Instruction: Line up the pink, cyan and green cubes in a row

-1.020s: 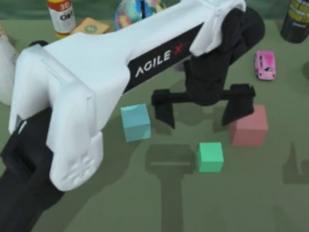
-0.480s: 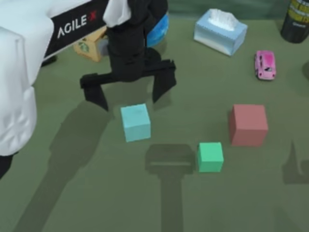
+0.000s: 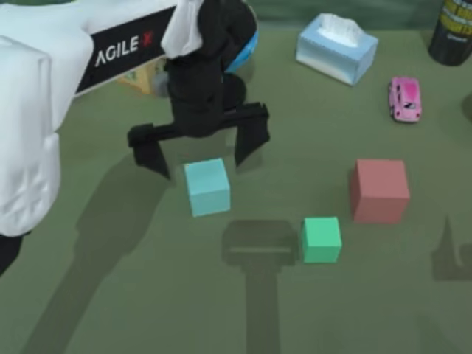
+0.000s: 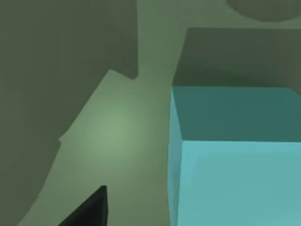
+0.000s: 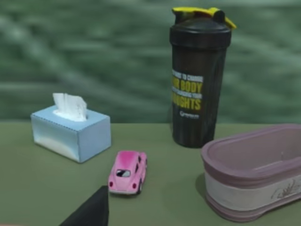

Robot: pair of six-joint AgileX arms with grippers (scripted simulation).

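Now that it has swung left from beside the pink cube [image 3: 380, 190], the left gripper [image 3: 198, 151] hangs just behind the cyan cube [image 3: 206, 186], fingers spread wide and empty; green cube [image 3: 321, 239] untouched, so cyan is probably next.

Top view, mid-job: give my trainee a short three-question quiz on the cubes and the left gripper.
1. True or false: the left gripper is shut on the cyan cube.
2. Which cube lies nearest the pink toy car? A) green cube B) pink cube C) cyan cube
3. Fill in: the box behind the pink cube, beside the toy car, is a ____ box.

Key: 1 false, it hangs open by the cube; 2 B; 3 tissue.
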